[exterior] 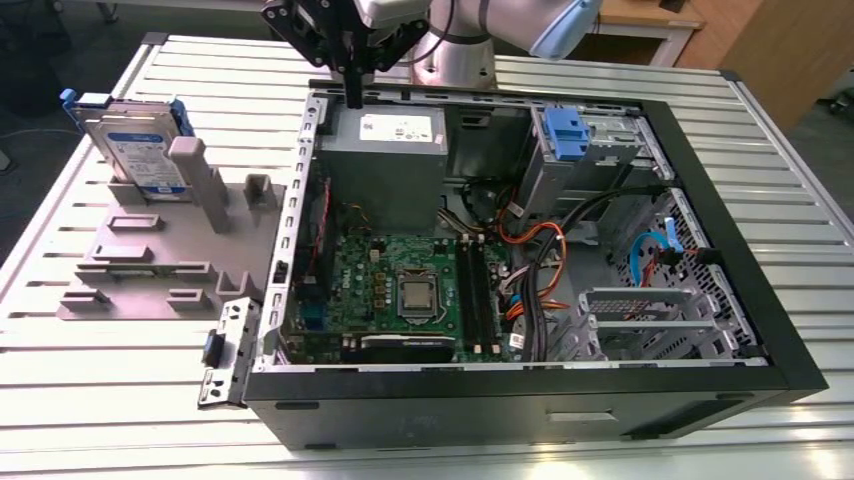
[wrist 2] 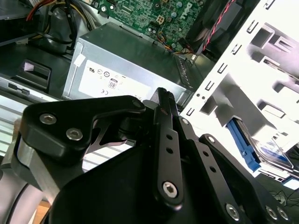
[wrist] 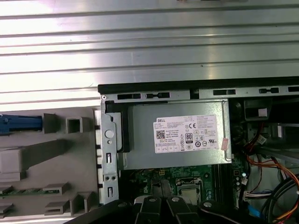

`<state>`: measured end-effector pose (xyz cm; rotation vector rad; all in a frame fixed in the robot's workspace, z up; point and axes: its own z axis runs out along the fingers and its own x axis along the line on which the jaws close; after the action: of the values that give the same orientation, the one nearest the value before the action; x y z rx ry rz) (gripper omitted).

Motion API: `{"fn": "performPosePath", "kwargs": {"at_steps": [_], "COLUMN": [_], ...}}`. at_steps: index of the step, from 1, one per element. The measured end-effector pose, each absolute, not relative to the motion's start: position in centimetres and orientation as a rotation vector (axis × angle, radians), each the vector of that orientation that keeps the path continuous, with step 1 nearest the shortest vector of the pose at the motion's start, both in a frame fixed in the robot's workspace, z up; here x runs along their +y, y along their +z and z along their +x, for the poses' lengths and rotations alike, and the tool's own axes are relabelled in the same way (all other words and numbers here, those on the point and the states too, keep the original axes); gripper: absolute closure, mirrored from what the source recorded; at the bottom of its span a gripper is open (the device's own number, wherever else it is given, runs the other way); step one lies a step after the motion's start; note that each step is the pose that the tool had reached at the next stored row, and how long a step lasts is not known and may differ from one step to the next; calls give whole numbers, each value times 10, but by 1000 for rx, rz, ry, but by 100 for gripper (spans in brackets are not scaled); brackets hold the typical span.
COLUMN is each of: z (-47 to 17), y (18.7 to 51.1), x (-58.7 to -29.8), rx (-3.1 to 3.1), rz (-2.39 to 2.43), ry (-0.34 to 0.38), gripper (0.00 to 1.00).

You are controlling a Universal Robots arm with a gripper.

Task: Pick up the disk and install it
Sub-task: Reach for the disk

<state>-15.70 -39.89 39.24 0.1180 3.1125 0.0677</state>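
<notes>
The disk (exterior: 134, 150) stands on edge in a grey holder (exterior: 134, 265) on the exterior view's left, outside the open computer case (exterior: 534, 390). It is silver with a white-and-blue label and a blue rail frame. In the second wrist view the disk (wrist 2: 273, 156) shows past the case's side wall. The first wrist view catches its blue rail (wrist: 21, 123). My gripper (exterior: 354, 97) hangs over the case's back edge, just above the grey power supply (exterior: 387, 150), well apart from the disk. Its black fingers (wrist 2: 163, 107) are shut together and hold nothing. The gripper (wrist: 162, 204) shows in the first wrist view too.
Inside the case lie a green motherboard (exterior: 400, 290), bundled cables (exterior: 534, 260) and a silver cage with a blue latch (exterior: 566, 135). A second silver cage (exterior: 641, 320) sits at the front right. Everything rests on a slatted metal table (exterior: 747, 130).
</notes>
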Motion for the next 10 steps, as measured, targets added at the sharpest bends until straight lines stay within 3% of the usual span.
{"fn": "performPosePath", "kwargs": {"at_steps": [10], "z": [-160], "y": [392], "x": [-399], "rx": [3112], "rz": [118], "ry": [68], "gripper": [89]}}
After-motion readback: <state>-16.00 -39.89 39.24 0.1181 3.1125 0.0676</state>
